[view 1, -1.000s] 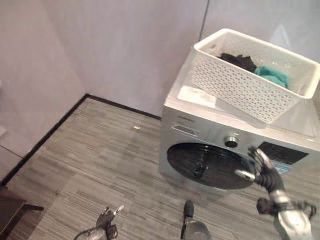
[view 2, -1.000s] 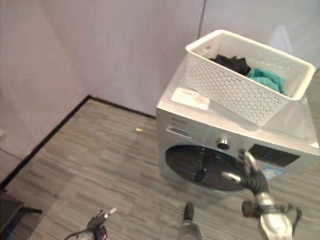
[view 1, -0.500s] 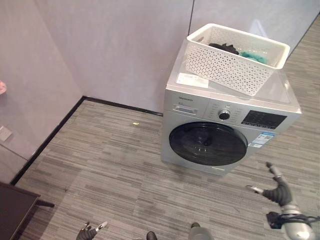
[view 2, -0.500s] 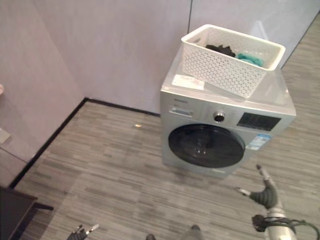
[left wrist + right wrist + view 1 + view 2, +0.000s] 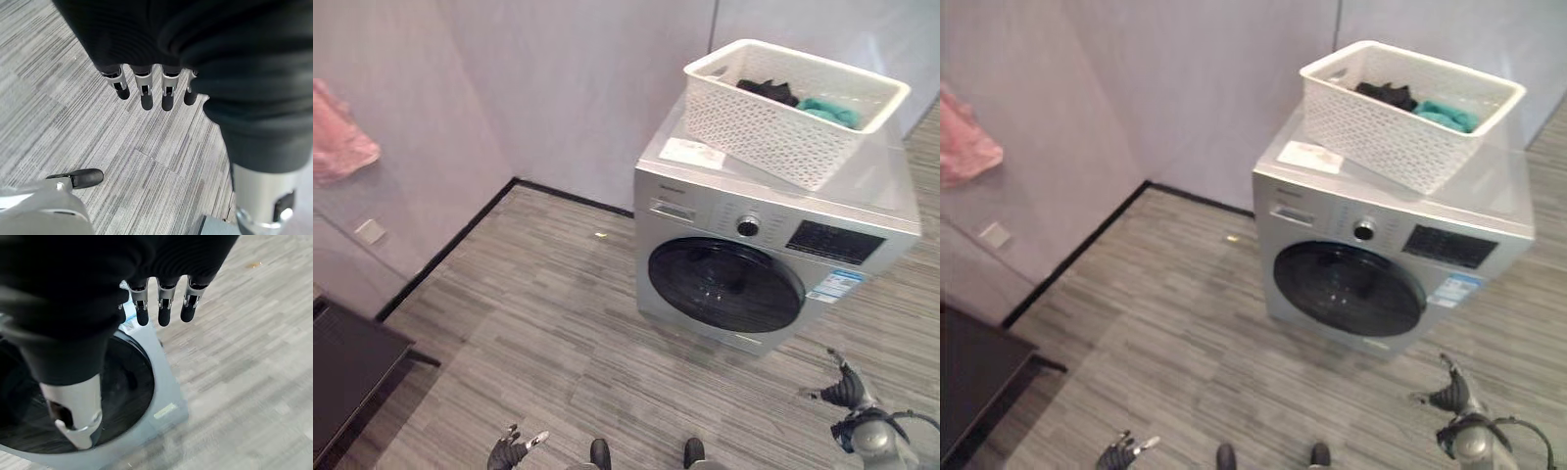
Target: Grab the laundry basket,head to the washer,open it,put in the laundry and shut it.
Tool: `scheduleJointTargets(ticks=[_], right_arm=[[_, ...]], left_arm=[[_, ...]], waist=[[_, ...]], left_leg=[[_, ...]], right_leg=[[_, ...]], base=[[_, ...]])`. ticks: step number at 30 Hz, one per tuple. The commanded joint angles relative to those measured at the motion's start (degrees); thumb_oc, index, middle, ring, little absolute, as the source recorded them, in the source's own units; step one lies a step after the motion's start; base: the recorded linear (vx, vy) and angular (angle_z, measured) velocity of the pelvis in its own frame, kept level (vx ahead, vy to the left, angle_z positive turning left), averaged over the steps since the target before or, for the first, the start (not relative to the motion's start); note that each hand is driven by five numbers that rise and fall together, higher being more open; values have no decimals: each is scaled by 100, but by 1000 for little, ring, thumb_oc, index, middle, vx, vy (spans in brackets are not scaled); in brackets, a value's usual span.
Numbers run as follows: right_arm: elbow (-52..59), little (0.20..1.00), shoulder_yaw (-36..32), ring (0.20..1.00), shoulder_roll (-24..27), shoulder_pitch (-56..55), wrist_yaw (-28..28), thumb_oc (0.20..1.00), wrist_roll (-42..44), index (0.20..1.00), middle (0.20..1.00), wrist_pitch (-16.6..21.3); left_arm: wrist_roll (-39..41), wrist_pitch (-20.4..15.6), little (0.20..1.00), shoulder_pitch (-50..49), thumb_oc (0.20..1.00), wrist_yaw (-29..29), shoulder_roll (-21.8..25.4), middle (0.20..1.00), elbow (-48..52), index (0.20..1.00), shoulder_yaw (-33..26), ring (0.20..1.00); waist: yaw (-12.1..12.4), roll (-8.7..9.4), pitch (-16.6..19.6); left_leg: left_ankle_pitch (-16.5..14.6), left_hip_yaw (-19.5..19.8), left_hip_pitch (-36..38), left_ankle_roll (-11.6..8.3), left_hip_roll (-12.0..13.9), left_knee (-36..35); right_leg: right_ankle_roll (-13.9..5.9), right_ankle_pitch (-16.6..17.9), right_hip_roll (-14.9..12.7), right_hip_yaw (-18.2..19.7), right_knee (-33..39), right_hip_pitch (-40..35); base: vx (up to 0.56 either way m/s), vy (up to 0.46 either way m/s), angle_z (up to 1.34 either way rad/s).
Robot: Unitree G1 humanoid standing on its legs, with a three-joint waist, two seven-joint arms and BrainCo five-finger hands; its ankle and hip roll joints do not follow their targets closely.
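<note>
A white perforated laundry basket sits on top of the silver front-loading washer, holding black clothing and a teal garment. The washer's round dark door is closed. The right hand hangs over the grey plank floor in front of the washer, apart from it, its fingers loosely extended and holding nothing. The left hand hangs well above the floor, fingers relaxed and empty. A pink cloth hangs on the wall at the left.
</note>
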State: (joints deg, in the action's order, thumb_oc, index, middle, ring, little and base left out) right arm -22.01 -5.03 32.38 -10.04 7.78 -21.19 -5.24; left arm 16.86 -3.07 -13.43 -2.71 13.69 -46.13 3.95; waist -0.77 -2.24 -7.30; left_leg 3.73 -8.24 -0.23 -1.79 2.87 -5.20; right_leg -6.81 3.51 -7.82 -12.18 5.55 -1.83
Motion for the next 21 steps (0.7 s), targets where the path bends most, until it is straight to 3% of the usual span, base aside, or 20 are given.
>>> scheduleJointTargets(ticks=[1,7,15,19,21], right_arm=[[-331,1000,-186,1000,404,673,568,1000,184,1000,1000,-12],[-1246,1000,-84,1000,888,1687,1115,1000,757,1000,1000,24],[-2563,1000,214,1000,1480,3077,1644,1000,1473,1000,1000,94],[-2371,1000,54,1000,1511,3034,1797,1000,1611,1000,1000,121],[-1731,1000,-294,1000,1454,2666,1921,1000,1498,1000,1000,57]], left_arm=[[-106,-167,1000,619,1000,40,286,1000,-170,1000,43,1000],[0,-301,1000,908,1000,-74,348,1000,-331,1000,224,1000],[221,-449,1000,1082,1000,-247,370,1000,-259,1000,450,1000],[240,-439,1000,1181,1000,-304,299,1000,-351,1000,474,1000],[203,-402,1000,1171,1000,-321,250,1000,-396,1000,438,1000]], waist=[[68,-4,-310],[188,-289,-698],[248,-525,-977],[205,-519,-1001],[134,-491,-974]], left_leg=[[-637,327,107,40,-31,20],[-340,489,-546,-139,-14,20],[-143,466,-907,-226,17,20],[-134,429,-930,-254,74,20],[-154,416,-898,-274,124,20]], right_leg=[[-119,-96,-433,-19,-60,247],[-58,-84,-462,-158,-55,666],[-18,-31,-406,-99,-55,1004],[5,-54,-361,-72,-55,1040],[25,-102,-315,-66,-55,1013]], base=[[-81,-61,37],[-118,-83,37],[-40,-50,8],[7,-49,0],[55,-69,5]])
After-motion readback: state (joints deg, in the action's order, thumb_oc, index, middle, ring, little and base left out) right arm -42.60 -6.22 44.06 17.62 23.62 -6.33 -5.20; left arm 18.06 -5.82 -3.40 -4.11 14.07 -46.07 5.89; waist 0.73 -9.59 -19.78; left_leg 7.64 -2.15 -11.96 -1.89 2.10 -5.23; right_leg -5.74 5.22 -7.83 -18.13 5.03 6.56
